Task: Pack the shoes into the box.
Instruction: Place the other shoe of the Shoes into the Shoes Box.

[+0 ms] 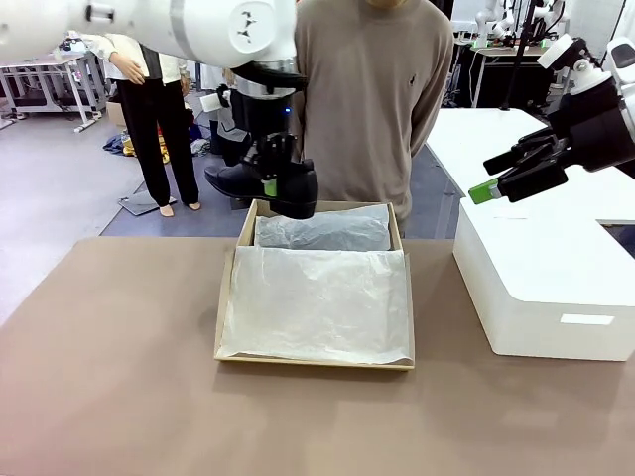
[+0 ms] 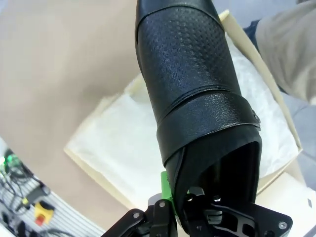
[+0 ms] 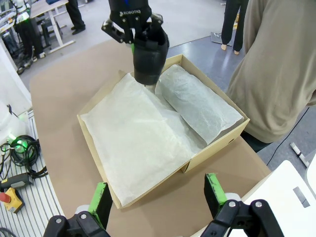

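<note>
I saw left gripper [image 1: 270, 180] clamped on black shoe [image 1: 295, 194], hanging over tissue-lined box [image 1: 226, 297] far corner; right gripper [image 1: 491, 177] spread wide, empty, near white block [image 1: 536, 297].

Reaching in from the left with the left arm [image 1: 179, 25], pointing the left gripper [image 1: 270, 183] down and clamping it tight on the rim of a shoe [image 1: 233, 180]. Holding the right arm [image 1: 580, 67] raised at the right, with the jaws of the right gripper [image 1: 488, 178] standing wide apart, gripping nothing.
</note>
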`<action>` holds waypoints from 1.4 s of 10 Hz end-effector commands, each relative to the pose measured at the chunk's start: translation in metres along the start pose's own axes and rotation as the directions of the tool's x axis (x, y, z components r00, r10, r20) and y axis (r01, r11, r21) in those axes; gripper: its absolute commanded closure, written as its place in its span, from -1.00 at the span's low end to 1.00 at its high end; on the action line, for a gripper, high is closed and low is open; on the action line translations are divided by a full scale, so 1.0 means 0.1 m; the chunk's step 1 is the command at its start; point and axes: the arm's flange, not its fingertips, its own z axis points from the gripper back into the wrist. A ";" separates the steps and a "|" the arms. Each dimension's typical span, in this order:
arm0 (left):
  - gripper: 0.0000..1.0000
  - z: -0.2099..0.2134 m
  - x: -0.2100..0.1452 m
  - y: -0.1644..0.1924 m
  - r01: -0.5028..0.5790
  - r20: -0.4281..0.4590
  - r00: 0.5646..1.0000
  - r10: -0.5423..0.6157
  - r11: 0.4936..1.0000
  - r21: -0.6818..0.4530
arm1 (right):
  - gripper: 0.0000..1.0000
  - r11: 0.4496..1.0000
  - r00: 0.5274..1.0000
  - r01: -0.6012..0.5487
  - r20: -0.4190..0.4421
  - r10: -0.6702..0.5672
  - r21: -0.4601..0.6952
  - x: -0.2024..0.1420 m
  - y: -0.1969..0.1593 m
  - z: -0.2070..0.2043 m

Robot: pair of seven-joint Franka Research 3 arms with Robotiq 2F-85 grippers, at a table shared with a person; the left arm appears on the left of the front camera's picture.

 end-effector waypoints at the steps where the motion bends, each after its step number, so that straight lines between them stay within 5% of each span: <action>1: 1.00 0.00 -0.20 -0.27 -0.104 -0.034 0.994 0.105 0.994 0.014 | -1.00 1.000 1.000 -0.010 0.017 0.010 0.010 0.01 -0.02 -0.01; 8: 1.00 -0.37 -0.90 -0.64 -0.258 -0.005 0.966 0.258 0.965 0.044 | -1.00 1.000 1.000 -0.010 0.017 0.010 0.010 0.01 -0.02 -0.01; 14: 1.00 -0.56 -0.90 -0.58 -0.198 -0.052 0.978 0.200 0.979 0.036 | -1.00 1.000 1.000 -0.010 0.017 0.010 0.010 0.01 -0.02 -0.01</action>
